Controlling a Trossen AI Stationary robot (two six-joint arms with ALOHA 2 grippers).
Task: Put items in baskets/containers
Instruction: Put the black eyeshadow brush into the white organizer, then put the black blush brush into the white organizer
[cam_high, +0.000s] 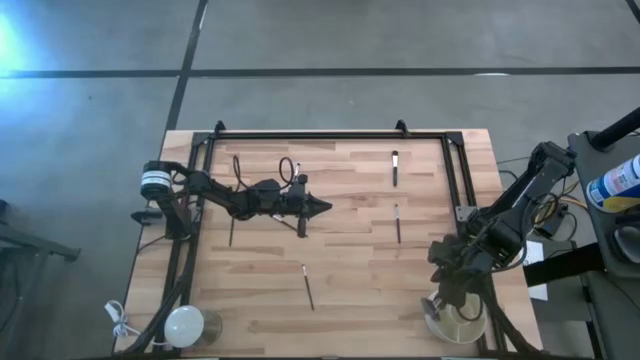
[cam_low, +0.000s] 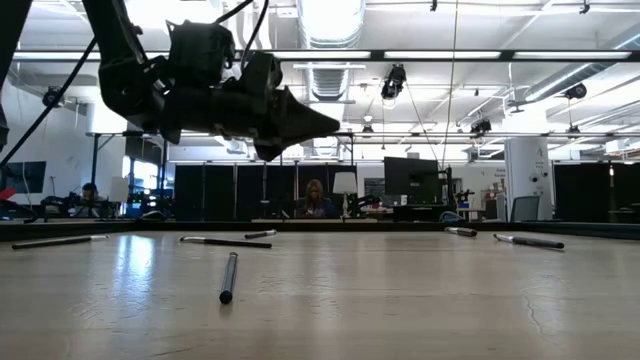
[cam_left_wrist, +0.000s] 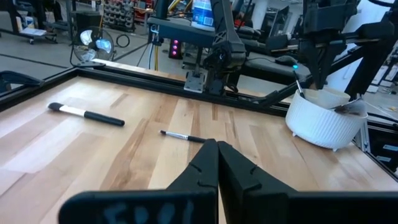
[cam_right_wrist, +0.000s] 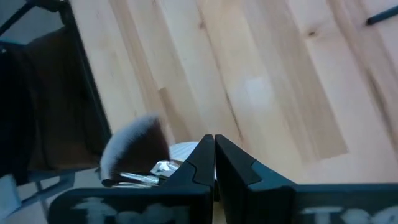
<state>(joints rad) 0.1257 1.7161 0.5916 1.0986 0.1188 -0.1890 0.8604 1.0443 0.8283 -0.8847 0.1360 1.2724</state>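
Left claw (cam_high: 322, 207) hovers empty, fingers together, over the bench (cam_high: 350, 290); right claw (cam_high: 440, 262) (also pressed together) above the tub (cam_high: 458, 322). Scattered brushes (cam_high: 308, 286) could roll if nudged.

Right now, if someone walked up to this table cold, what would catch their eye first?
Probably the left gripper, shut and empty, hanging over the middle of the wooden table with thin makeup brushes scattered flat around it. Next, the right gripper, also shut, sits over the round cream tub at the table's near right corner, where a few brushes already stand. A white dome rests at the opposite near corner.
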